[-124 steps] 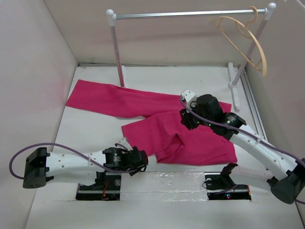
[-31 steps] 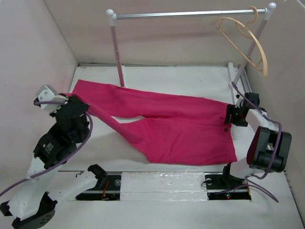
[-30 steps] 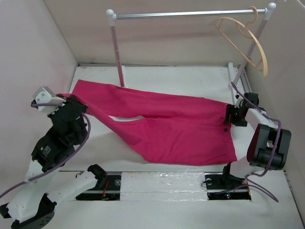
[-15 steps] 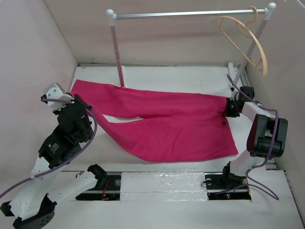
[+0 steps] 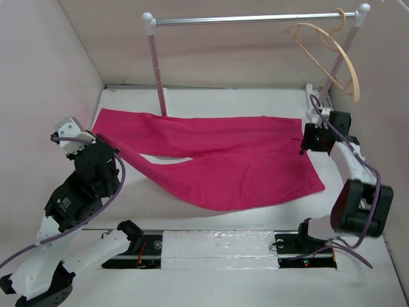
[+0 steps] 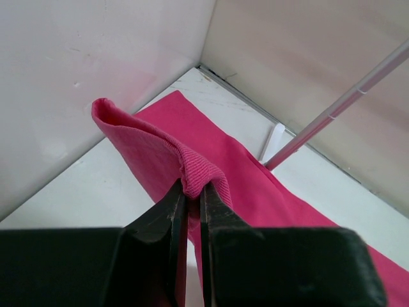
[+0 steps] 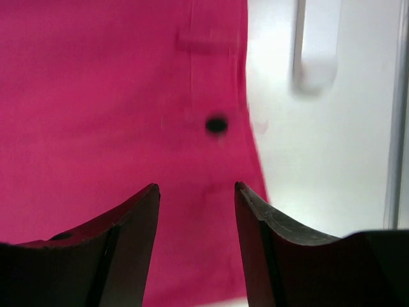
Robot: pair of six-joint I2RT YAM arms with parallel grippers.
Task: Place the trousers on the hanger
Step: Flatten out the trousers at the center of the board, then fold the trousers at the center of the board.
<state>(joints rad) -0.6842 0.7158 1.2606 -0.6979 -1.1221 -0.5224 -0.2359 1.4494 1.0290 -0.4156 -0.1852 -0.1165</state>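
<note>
**Hidden or unclear.** In the top view the fingertips of both pincers are covered by their own wrist housings, and the cuff of the nearer trouser leg disappears behind the left arm. The lower crossbar of the thin light tan wooden hanger (image 5: 339, 50) is hard to make out against the wall.

**Counts.** One hanger is hooked, tilted, on the right end of the one white-and-silver rail frame (image 5: 249, 19). One pair of bright pink fabric trousers (image 5: 236, 160) lies spread on the white table (image 5: 211, 102), legs to the left and waist to the right. One black button (image 7: 216, 125) shows at the waistband.

**Pincers.** The left gripper (image 6: 190, 192) has its fingers pressed together on the ribbed cuff edge, holding it raised near the left wall. The right gripper (image 7: 197, 192) has its fingers clearly apart over the waistband with nothing between them; contact with the fabric cannot be judged. A blurred white rail foot (image 7: 316, 51) lies just beside the waist.
</note>
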